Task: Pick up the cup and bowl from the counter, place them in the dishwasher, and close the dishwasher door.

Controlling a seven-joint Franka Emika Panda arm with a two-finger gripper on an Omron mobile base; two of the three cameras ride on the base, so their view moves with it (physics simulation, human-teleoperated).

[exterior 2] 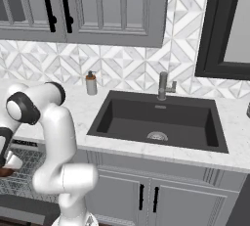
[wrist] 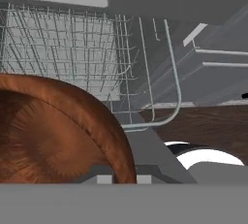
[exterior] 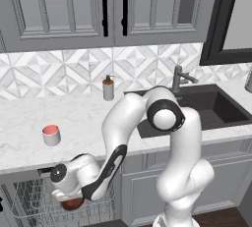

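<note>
The light-grey cup (exterior: 51, 134) with its salmon-red inside stands upright on the white marble counter (exterior: 29, 118), left of my arm. My arm bends down over the counter's front edge into the open dishwasher. My gripper (exterior: 69, 199) is shut on the rim of the reddish-brown bowl (exterior: 73, 203), holding it just above the grey wire rack (exterior: 27, 196). In the right base view the bowl (exterior 2: 5, 172) peeks out at the left edge under my hand. The hand view has the bowl (wrist: 48, 136) close up over the rack (wrist: 63, 48). The dishwasher door (exterior 2: 29, 209) lies open below the rack.
A grey soap dispenser (exterior: 108, 88) stands at the backsplash. The dark sink (exterior 2: 156, 122) with its faucet (exterior 2: 163, 85) lies to the right. Grey cabinet doors (exterior 2: 146, 195) sit under the sink. Dark wood floor (wrist: 203, 121) shows beyond the rack's edge.
</note>
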